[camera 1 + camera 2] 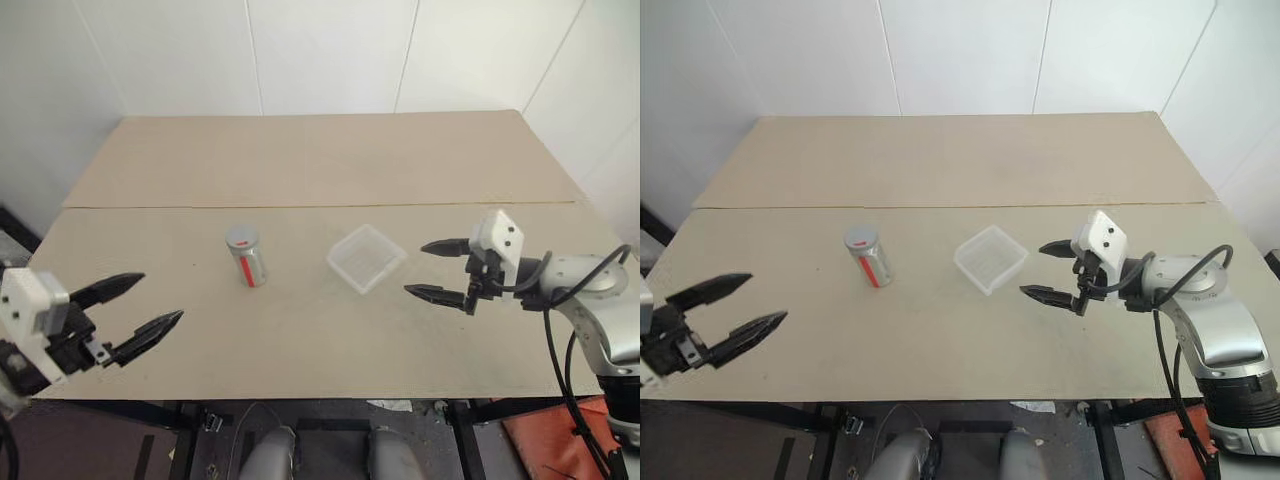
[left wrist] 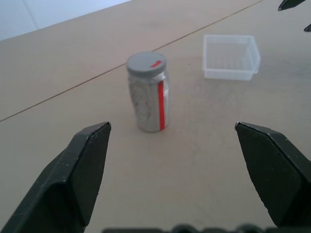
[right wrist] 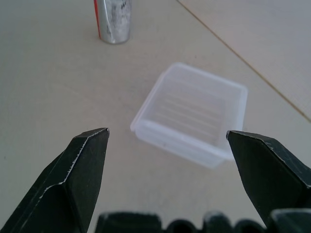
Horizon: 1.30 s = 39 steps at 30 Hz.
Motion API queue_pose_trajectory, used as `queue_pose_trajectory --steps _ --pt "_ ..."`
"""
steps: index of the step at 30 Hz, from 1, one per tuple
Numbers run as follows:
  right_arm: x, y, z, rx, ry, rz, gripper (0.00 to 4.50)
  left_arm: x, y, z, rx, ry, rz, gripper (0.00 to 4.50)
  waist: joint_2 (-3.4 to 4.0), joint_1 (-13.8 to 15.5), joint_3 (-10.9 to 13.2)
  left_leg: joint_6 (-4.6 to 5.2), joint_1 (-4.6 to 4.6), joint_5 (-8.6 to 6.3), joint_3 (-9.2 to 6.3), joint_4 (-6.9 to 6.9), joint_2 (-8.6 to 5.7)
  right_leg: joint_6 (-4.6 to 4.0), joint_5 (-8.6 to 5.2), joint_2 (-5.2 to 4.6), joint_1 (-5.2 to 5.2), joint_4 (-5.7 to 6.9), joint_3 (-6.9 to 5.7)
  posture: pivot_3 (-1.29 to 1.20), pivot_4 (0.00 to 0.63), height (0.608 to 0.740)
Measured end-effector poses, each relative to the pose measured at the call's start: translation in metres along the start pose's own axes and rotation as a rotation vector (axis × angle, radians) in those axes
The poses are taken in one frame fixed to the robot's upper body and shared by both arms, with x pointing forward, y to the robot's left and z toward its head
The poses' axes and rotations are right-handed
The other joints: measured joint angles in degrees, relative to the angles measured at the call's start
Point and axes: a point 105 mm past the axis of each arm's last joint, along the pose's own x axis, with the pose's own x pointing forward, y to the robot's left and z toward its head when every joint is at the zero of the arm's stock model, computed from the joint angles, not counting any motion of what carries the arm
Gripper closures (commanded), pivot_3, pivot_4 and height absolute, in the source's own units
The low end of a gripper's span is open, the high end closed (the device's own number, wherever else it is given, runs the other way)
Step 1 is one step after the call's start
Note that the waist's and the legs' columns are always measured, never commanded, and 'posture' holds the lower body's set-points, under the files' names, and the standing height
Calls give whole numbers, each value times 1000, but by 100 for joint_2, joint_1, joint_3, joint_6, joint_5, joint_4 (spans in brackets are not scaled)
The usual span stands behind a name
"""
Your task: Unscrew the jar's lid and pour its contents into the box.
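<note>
The jar (image 3: 112,19) is closed at its top; contents unreadable.

The jar (image 1: 247,262) is seen as silvery-grey, marked with a red vertical stripe on its label. The lid (image 2: 146,63) is coloured grey, with a small red mark on top. The box (image 1: 366,257) is made of clear, whitish plastic, its base patterned with parallel ribs. The tabletop (image 1: 320,160) is finished in pale beige. Both hands' fingers (image 1: 150,335) are coloured black.
</note>
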Motion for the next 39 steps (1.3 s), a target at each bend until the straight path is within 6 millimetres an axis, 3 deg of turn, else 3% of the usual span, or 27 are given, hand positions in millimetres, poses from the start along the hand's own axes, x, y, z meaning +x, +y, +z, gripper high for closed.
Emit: queue_pose_trajectory --steps 7,14,18,26,31,39 --pt "4 12 -10 13 24 14 0 4 6 -1 -18 -7 8 49 -1 64 0 0 -3 0 4 1 -3 0 1 -1 1 -9 2 0 150 740" --pt "-4 3 -7 -17 38 9 0 19 -1 -8 -42 -13 7 49 -1 29 0 0 0 -1 6 1 1 -3 3 2 2 -10 5 0 150 740" --pt "-14 -5 0 -62 48 27 0 46 -10 -11 -75 -61 33 49 -1 59 0 0 2 0 6 1 -1 -2 4 2 8 -11 4 0 150 740" --pt "-19 -10 9 -101 64 57 0 117 -39 -44 -185 -69 229 49 -6 73 -2 0 -1 0 12 5 -6 0 14 3 6 -9 11 0 150 740" --pt "-24 -16 19 -125 67 87 0 154 -52 -60 -165 -44 354 49 -8 82 0 0 -3 0 15 6 -9 1 14 6 6 -9 10 0 150 740" --pt "-31 -24 20 -105 71 127 0 187 -47 -56 -105 -97 536 49 -10 81 0 0 -6 0 17 8 -12 3 15 5 3 -9 10 0 150 740"
